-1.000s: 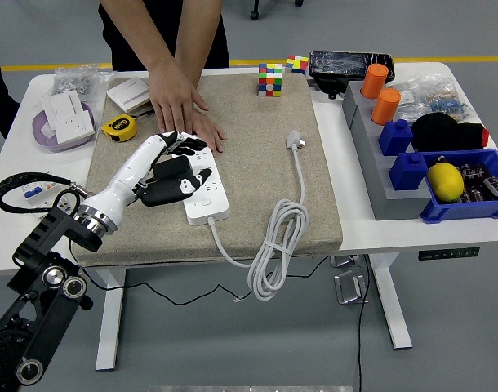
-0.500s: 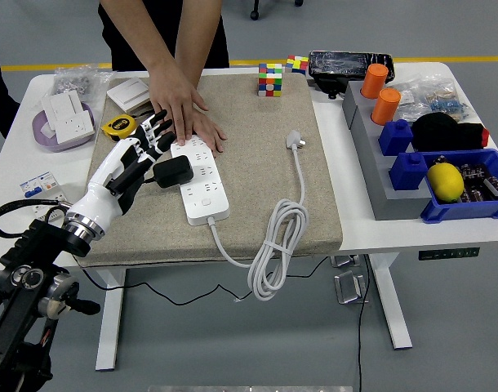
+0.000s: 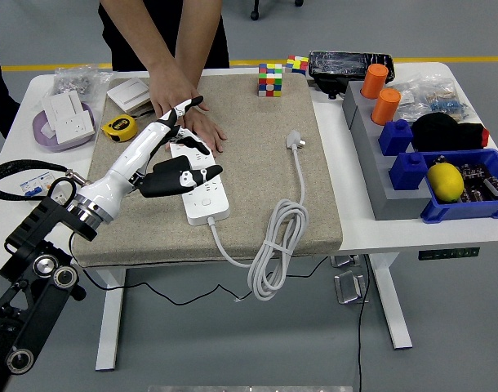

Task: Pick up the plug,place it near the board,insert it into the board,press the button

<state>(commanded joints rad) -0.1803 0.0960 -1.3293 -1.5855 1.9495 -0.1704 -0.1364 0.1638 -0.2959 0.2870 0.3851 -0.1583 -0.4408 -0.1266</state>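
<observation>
At the worktop's left edge a purple tray [image 3: 38, 128] carries a white wall socket [image 3: 68, 113], with a yellow tape measure [image 3: 117, 126] just beside it. The left hand [image 3: 174, 160] reaches in from the lower left over the beige mat [image 3: 257, 155]; its fingers are over a black plug [image 3: 169, 173] that sits in the white power strip [image 3: 202, 186], index finger stretched toward the far edge. A person's 2 hands [image 3: 184, 102] rest at the strip's far end. The strip's own cable [image 3: 275, 245] loops off the mat's near edge, its white plug [image 3: 295, 140] lying mid-mat. A Rubik's cube [image 3: 270, 79] stands at the mat's far edge. Toward the right edge sit 2 orange cups [image 3: 381, 91], blue blocks [image 3: 401, 151] and a lemon [image 3: 446, 180] in a blue bin [image 3: 477, 208].
</observation>
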